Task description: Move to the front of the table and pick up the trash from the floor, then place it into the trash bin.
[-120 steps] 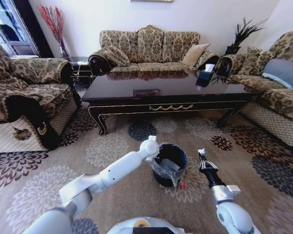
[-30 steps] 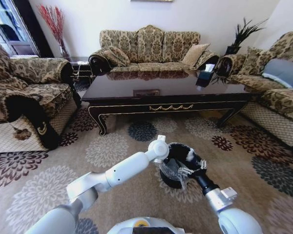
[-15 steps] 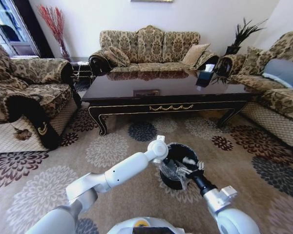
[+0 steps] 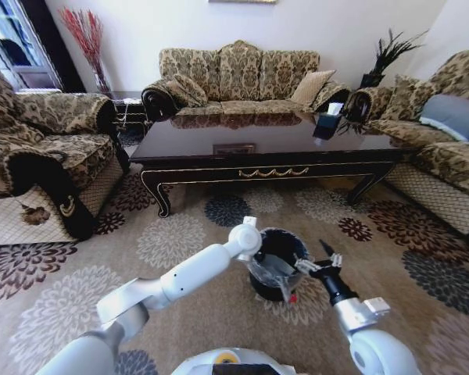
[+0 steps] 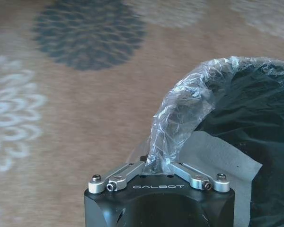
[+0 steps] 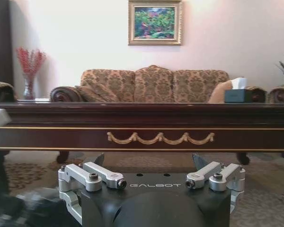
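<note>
I see the patterned floor (image 4: 180, 234) across the lower half of the head view, with the dark worktop (image 4: 266, 144) spanning the middle of the frame. In the lower centre stands the black trash bin (image 4: 273, 262). My left gripper (image 4: 250, 234) sits at the bin's left rim, its fingers (image 5: 128, 171) pinching the clear liner (image 5: 180, 118). My right gripper (image 4: 322, 262) hangs just right of the bin, fingers spread with nothing between them. A small red piece of trash (image 4: 294, 298) lies on the floor touching the bin's base.
</note>
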You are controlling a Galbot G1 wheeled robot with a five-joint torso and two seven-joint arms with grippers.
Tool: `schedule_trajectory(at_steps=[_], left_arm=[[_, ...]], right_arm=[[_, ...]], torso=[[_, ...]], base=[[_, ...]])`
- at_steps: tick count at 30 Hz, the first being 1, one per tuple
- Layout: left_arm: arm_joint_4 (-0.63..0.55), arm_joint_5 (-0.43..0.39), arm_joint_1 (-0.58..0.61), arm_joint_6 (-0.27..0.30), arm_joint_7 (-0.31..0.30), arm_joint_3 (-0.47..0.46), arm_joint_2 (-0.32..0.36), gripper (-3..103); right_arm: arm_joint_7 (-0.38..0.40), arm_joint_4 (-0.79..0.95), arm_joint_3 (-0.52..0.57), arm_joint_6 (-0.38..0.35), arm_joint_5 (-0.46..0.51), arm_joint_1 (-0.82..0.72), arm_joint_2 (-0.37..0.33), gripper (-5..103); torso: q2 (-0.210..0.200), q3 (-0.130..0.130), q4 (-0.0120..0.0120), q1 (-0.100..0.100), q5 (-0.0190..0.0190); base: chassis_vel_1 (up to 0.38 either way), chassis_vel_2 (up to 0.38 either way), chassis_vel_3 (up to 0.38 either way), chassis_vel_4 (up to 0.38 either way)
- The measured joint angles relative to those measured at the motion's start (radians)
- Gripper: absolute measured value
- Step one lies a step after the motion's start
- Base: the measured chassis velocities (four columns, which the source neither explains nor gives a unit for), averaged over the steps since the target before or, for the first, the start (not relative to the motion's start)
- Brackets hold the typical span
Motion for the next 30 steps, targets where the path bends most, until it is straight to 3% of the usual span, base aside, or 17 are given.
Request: schedule_trajectory(at_steps=[11, 17, 20, 30], left_arm=[[-0.003, 0.081, 0.136, 0.016, 0.063, -0.162, 0.165, 0], [-0.028, 0.083, 0.179, 0.017, 0.071, -0.209, 0.193, 0], [-0.048, 0.082, 0.196, 0.017, 0.073, -0.233, 0.213, 0], [-0.114, 0.072, 0.257, 0.019, 0.078, -0.301, 0.286, 0]], right_arm=[[0.035, -0.209, -0.033, -0.002, -0.037, 0.056, -0.013, 100], [0.005, -0.315, -0.078, -0.005, -0.090, 0.091, -0.044, 100], [-0.049, -0.425, -0.148, 0.000, -0.147, 0.148, -0.088, 100], [-0.084, -0.631, -0.338, -0.004, -0.152, 0.296, -0.170, 100]], torso=[[0.000, 0.000, 0.0003, 0.000, -0.0001], [0.000, 0.000, -0.0004, 0.000, -0.0001], [0.000, 0.000, -0.0003, 0.000, 0.0000], [0.000, 0.000, 0.0001, 0.000, 0.0001]], base=[[0.000, 0.000, 0.000, 0.000], [0.000, 0.000, 0.000, 0.000], [0.000, 0.000, 0.000, 0.000], [0.000, 0.000, 0.000, 0.000]])
